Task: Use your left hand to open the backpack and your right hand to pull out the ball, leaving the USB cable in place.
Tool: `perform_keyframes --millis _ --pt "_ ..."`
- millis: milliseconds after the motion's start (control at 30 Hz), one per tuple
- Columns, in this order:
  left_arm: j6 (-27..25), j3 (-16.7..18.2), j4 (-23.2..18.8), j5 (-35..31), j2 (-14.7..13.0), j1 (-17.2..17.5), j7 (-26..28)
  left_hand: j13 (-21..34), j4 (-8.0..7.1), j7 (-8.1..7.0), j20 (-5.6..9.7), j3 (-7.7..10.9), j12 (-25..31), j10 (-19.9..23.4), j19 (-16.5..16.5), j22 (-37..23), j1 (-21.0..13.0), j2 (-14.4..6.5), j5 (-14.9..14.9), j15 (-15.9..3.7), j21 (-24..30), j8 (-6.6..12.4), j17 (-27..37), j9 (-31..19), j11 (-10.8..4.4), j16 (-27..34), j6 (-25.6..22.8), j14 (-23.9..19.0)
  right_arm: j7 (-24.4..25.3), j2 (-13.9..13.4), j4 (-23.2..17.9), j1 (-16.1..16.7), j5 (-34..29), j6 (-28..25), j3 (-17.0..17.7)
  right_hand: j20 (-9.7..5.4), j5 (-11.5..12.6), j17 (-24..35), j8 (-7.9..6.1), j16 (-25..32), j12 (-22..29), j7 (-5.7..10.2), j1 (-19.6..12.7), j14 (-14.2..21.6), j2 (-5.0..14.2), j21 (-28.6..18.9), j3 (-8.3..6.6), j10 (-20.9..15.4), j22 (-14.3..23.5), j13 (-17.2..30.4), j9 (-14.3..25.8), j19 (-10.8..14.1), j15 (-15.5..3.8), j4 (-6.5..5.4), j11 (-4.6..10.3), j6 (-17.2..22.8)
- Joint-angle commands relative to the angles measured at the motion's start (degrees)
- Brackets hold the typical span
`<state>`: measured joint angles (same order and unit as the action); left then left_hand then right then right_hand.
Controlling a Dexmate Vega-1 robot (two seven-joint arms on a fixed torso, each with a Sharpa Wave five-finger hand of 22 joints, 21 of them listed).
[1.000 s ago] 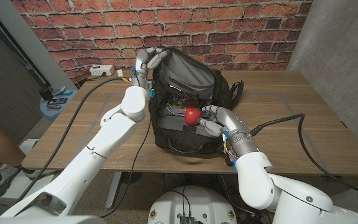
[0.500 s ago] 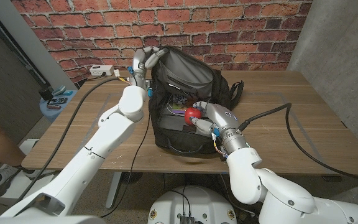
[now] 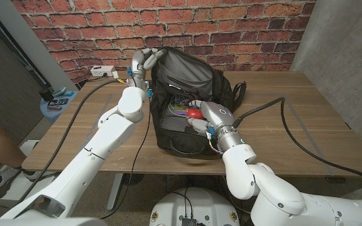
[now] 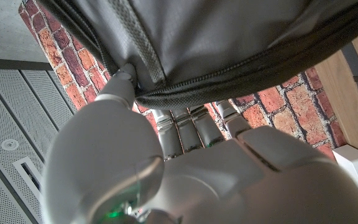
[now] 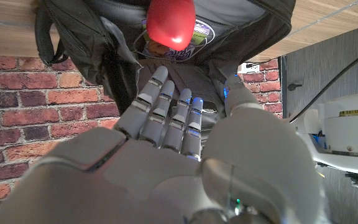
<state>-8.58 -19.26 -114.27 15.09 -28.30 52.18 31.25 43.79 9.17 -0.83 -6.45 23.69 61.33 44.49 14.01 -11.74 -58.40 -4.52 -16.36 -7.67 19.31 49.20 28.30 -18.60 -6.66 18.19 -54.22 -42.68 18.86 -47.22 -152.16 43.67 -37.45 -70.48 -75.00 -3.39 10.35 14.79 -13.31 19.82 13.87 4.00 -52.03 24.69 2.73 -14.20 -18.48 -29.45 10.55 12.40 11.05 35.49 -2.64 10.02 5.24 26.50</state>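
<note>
Right hand at the ball, backpack held open

My left hand [image 3: 142, 63] grips the backpack [image 3: 190, 75] flap; my right hand [image 3: 210, 115], fingers spread and holding nothing, sits beside the red ball [image 5: 171, 23] inside the backpack's opening.

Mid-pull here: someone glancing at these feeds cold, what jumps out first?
The red ball in the mouth of the open black backpack at mid-table, bright against the dark lining. The right hand reaches in right beside it; whether it touches the ball is unclear. The left hand grips the backpack's upper flap on the brick-wall side, holding it open.
</note>
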Motion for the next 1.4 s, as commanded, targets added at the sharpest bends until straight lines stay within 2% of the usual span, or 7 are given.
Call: perform_keyframes --millis 33,100,833,1400 --pt "0.91 0.31 1.77 2.32 0.62 -1.01 -0.04 0.05 0.1 0.01 0.01 0.32 0.49 -0.16 -0.16 -0.15 -0.64 -1.07 -0.36 0.5 0.55 0.27 0.26 -0.16 0.14 -0.36 0.0 -0.09 -8.13 2.62 3.84 -0.09 -8.12 2.77 1.12 -0.41 -0.1 0.28 0.19 0.4 -0.12 0.17 -0.01 0.75 -0.53 -0.3 0.46 -0.07 0.3 0.11 0.25 0.38 -4.99 -0.14 -0.42 -0.26" --pt "1.08 0.35 2.13 2.69 0.7 -1.25 -0.17 -0.06 0.08 0.03 0.0 0.29 0.51 -0.09 -0.15 -0.15 -0.62 -1.08 -0.34 0.49 0.56 0.36 0.34 -0.26 0.5 -0.37 -0.02 -0.08 -9.55 2.92 4.36 0.26 -9.23 3.83 1.89 -0.48 -0.07 0.35 0.21 0.5 -0.13 0.29 -0.05 0.85 -0.54 -0.33 0.52 -0.11 0.32 0.12 0.25 0.43 -4.98 -0.2 -0.4 -0.27" --pt "1.56 -0.07 5.24 5.62 0.9 -3.47 -1.22 0.04 0.07 0.08 0.05 0.34 0.87 -0.33 -0.19 -0.16 -0.6 -1.07 -0.35 0.47 0.69 0.36 0.6 -0.1 0.22 -0.69 -0.04 -0.22 -20.3 10.13 11.91 7.44 -18.36 13.89 12.55 -0.69 0.14 1.03 0.46 1.01 -0.47 0.3 -0.91 0.81 -0.62 -0.5 0.87 0.21 0.45 0.19 0.28 0.66 -5.51 -0.36 -0.13 -0.47" --pt "0.98 -0.73 5.47 6.13 0.87 -3.92 -0.65 -0.21 0.15 0.09 0.02 0.44 1.01 -0.37 -0.25 -0.17 -0.8 -1.09 -0.37 0.51 0.78 0.46 0.84 -0.23 0.4 -0.93 0.06 -0.31 -27.08 13.18 15.05 11.35 -22.42 21.53 19.58 -0.7 0.22 1.56 0.84 1.2 -0.89 0.29 -1.35 0.25 -0.89 -0.44 1.35 0.96 0.51 0.27 0.3 0.35 -5.47 -0.52 -0.46 -1.14"
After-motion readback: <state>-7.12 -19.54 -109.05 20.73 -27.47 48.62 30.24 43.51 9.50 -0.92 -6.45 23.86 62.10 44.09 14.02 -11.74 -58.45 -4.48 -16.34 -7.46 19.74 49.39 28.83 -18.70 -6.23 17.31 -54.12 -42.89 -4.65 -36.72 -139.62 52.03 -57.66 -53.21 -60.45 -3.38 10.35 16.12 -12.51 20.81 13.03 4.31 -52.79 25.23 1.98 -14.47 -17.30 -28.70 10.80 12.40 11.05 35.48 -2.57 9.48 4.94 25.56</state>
